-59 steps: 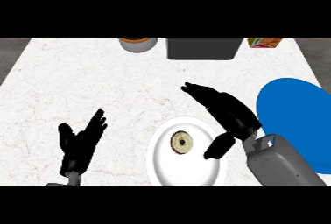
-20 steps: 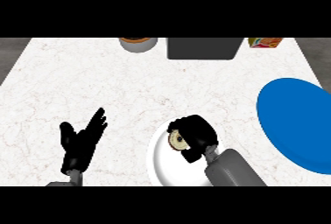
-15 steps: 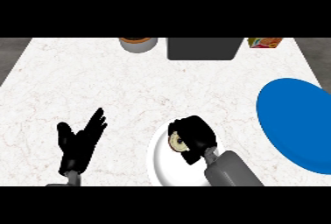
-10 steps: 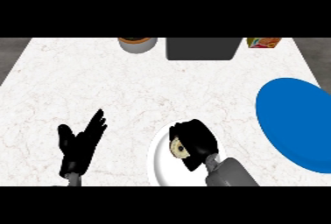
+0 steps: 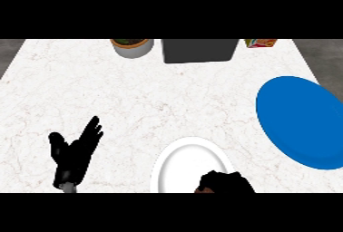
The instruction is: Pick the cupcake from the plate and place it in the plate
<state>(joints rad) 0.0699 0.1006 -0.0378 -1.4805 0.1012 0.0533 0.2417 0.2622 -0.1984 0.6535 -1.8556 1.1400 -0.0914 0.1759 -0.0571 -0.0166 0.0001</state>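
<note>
Curled fingers mark the right hand (image 5: 224, 182), seen at the bottom edge of the view over the near rim of the white plate (image 5: 191, 156). A sliver of brown (image 5: 201, 190) is glimpsed beneath its left side, at the very edge of the view; this is judged to be the cupcake, enclosed and almost wholly hidden by the hand, though it cannot be confirmed. Nothing else is seen on the white plate, which fits with the cupcake being held. The left hand (image 5: 74, 154) is kept open with fingers up on the left of the counter (image 5: 134, 99), resting and apart from everything.

The blue plate (image 5: 301, 120), taken to be the target, lies at the right, well apart from the white one. The carrying step is judged to lie ahead.

Several risks are foreseen. Because the cupcake is hidden, its seating in the hand cannot be checked, and it could be tipped or let slip during the swing to the right. The white plate could be nudged if the hand is moved sideways before being raised. A release made too near the blue plate's near rim could leave the cupcake on the counter. The pot (image 5: 132, 46), dark box (image 5: 199, 50) and carton (image 5: 260, 43) at the back are well clear of the path.
</note>
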